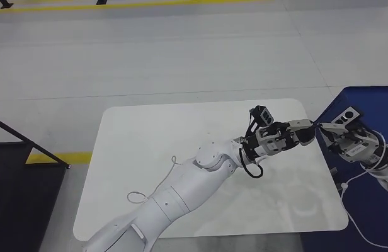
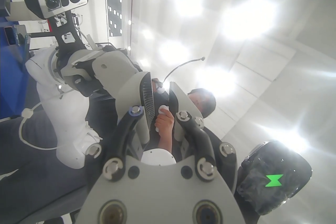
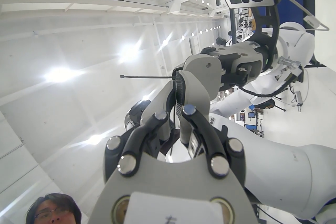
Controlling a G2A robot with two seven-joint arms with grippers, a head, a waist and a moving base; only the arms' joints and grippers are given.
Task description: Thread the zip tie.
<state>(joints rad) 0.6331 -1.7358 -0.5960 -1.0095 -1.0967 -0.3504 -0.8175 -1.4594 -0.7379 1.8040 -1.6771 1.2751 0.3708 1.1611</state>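
The zip tie (image 3: 147, 77) is a thin black strip with a small head at its free end. In the left wrist view the zip tie (image 2: 181, 67) curves out from between the fingertips. Both grippers meet tip to tip in the air over the table's right edge. My right gripper (image 3: 175, 83) has its fingers close together on the tie, and a thin black line runs down between them. My left gripper (image 2: 160, 84) faces it with fingers apart, the tie passing through the gap at their tips. From above, the left gripper (image 1: 309, 129) and the right gripper (image 1: 322, 128) almost touch.
The white table top (image 1: 181, 138) lies below the left arm. A blue panel (image 1: 370, 101) stands at the right behind the right arm. A dark panel (image 1: 17, 189) sits at the left, and white cables (image 1: 136, 196) loop off the arms.
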